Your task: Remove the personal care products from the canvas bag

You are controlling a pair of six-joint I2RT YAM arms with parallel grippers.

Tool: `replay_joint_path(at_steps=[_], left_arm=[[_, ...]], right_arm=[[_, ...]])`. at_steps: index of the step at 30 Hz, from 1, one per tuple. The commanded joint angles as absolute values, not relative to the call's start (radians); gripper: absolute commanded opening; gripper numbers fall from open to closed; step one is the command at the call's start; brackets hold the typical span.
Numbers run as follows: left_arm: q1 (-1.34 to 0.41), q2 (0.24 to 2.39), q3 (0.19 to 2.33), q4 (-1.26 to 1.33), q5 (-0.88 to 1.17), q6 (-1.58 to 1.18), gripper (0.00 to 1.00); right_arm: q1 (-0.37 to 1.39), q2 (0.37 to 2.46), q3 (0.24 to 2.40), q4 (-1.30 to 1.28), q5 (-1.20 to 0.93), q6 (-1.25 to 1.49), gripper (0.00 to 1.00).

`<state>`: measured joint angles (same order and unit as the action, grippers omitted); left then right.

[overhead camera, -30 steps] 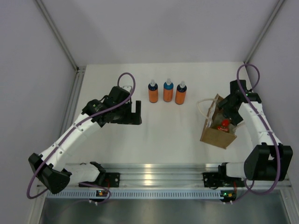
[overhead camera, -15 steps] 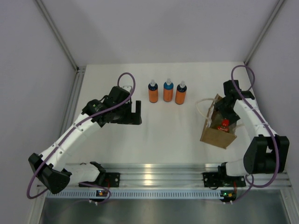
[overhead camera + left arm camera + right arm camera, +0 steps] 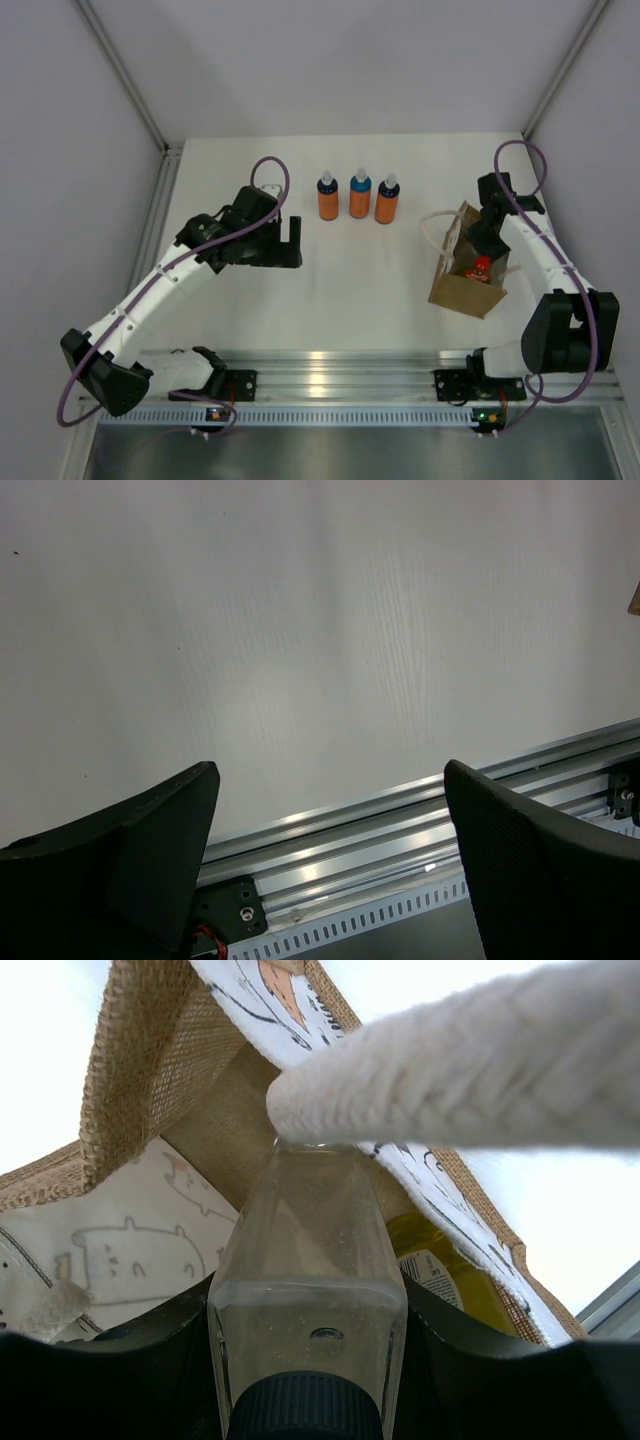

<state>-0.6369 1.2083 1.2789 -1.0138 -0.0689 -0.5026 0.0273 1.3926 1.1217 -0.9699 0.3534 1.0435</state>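
Note:
The tan canvas bag [image 3: 462,277] stands at the right of the table, its white loop handle [image 3: 470,1090] crossing the right wrist view. My right gripper [image 3: 487,238] is at the bag's mouth, shut on the small greyish bottle [image 3: 305,1280], black cap toward the camera. The yellow-green red-capped bottle [image 3: 481,267] lies inside the bag and shows beside the grey one [image 3: 450,1275]. Three orange bottles [image 3: 358,197] stand in a row at the back centre. My left gripper [image 3: 289,243] hangs open and empty over bare table [image 3: 330,870].
A metal rail [image 3: 330,368] runs along the table's near edge. Grey walls enclose the table on three sides. The bag's second white handle [image 3: 432,228] loops out to its left.
My right gripper has moved down at the bag's mouth, closing on the greyish bottle. The left arm has not moved.

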Motion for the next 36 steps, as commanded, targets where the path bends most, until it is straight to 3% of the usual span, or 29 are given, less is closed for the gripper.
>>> replay_joint_path(at_steps=[1,36], left_arm=[[-0.640,1.184,1.276,-0.983,-0.084,-0.497,0.98],[-0.640,1.206,1.296,-0.985,-0.110,-0.509,0.98]], right_arm=[[0.041,1.347,1.196,-0.914,0.351,1.035,0.00],[-0.031,1.138,1.607,-1.068,0.307,0.822,0.00]])
